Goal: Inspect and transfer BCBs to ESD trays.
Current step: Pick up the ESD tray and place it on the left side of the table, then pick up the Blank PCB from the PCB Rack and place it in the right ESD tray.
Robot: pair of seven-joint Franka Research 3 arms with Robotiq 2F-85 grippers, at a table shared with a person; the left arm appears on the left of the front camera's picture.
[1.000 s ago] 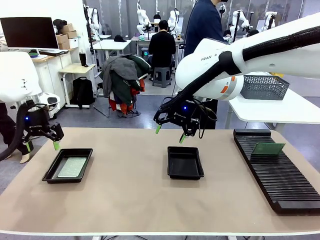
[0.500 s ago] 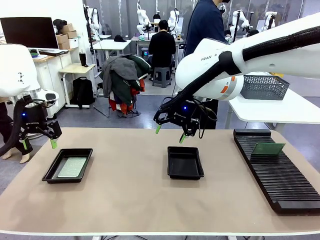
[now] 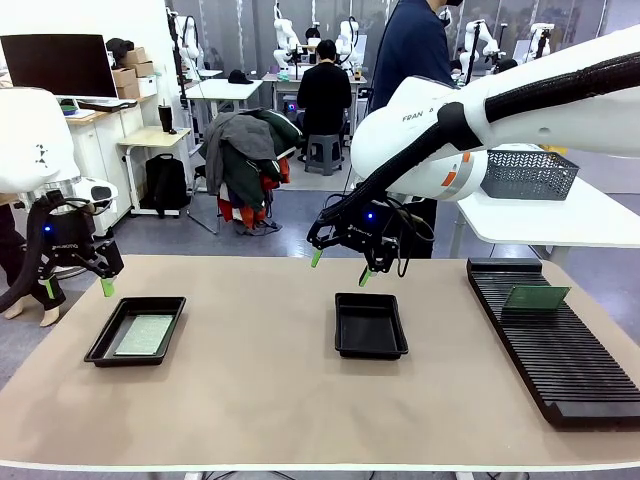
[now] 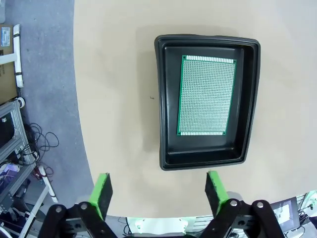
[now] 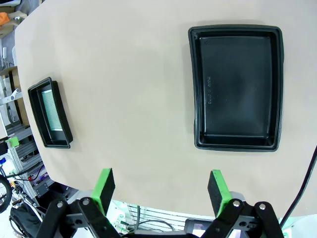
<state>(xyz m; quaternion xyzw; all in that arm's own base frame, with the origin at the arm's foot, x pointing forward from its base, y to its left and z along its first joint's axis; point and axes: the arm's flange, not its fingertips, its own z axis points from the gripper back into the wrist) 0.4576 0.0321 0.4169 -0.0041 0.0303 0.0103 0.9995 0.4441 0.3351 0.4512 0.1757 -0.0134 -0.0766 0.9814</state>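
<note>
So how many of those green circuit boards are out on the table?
2. One circuit board lies flat in the left ESD tray. A second circuit board stands in the black slotted rack on the right. The middle ESD tray is empty. I see no others.

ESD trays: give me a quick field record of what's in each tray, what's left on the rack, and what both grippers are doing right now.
left tray: holds one BCB, flat on its floor
middle tray: empty
rack: second BCB standing in a far slot
left gripper: fingers open, nothing held, hovering beside the left tray
right gripper: fingers open, nothing held, hovering over the middle tray's far side
</note>
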